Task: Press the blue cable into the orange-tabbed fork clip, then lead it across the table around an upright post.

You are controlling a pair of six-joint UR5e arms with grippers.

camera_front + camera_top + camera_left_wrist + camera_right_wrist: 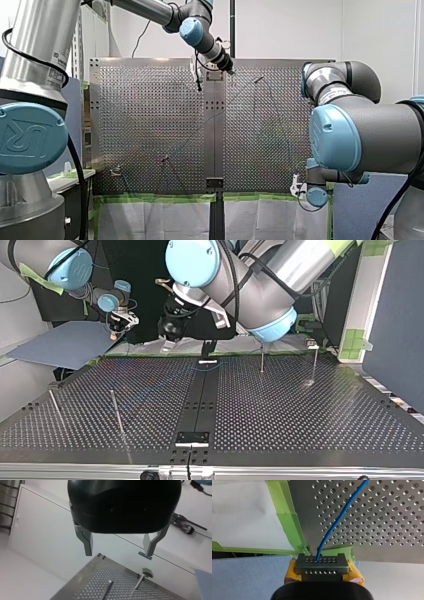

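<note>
The blue cable [337, 522] runs from a grey perforated end block [322, 563] over the perforated plate [387, 517]. My right gripper [322, 565] is shut on that block with its yellow pads, just off the plate's taped corner [300, 189]. My left gripper [117, 555] hangs above the plate's far middle [210, 77]. Its metal fingers [87, 542] are open with nothing between them. Thin upright posts [262, 360] [116, 410] stand on the plate. A faint blue line of cable [207, 367] shows near the centre strip. I cannot make out an orange-tabbed clip.
Green tape [287, 522] lines the plate's edge by my right gripper. A black strip [200, 400] runs down the plate's middle. More posts [315, 365] [54, 407] stand near its sides. A grey-blue sheet [65, 345] lies beside the plate at the top view's left.
</note>
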